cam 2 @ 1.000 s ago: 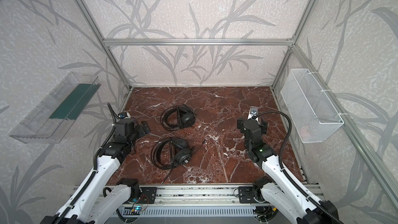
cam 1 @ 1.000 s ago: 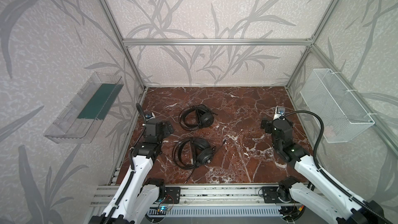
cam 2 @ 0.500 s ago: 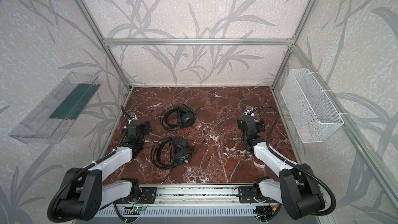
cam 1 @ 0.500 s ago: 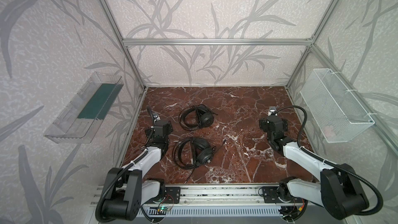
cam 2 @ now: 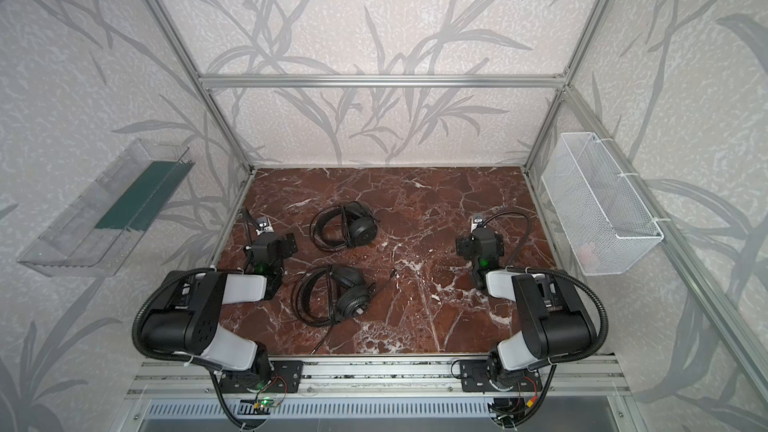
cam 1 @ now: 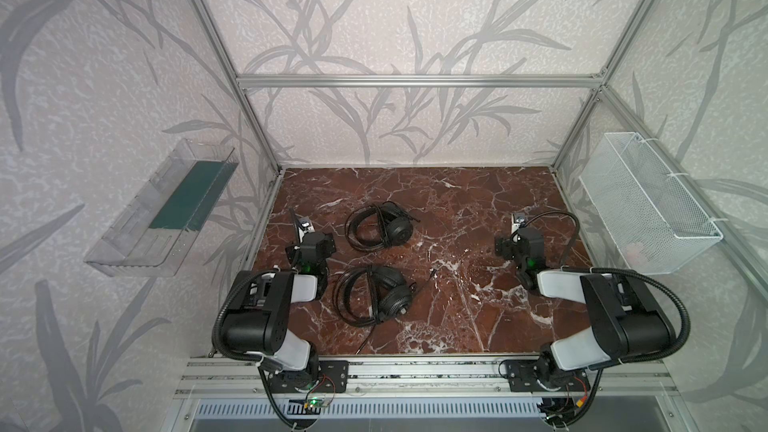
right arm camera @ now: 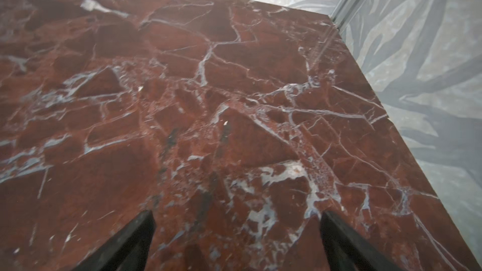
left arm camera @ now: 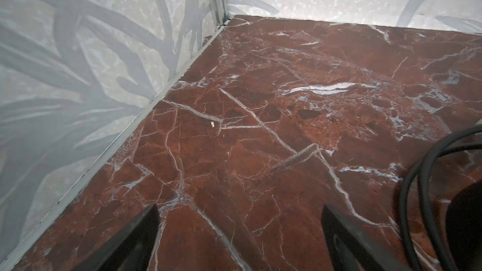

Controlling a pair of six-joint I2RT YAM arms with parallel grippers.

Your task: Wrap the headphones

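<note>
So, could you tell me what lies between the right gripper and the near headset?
Mostly bare table: in both top views only a thin cable end lies between the right gripper and the near headset.

High stereo pair; low wrist close-ups

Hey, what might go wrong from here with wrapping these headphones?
The near headset has a thin cable lying flat on the marble, so the open left tool may slip off it. Its loose end trails toward the front edge and could snag. The far headset sits close and might get dragged.
</note>
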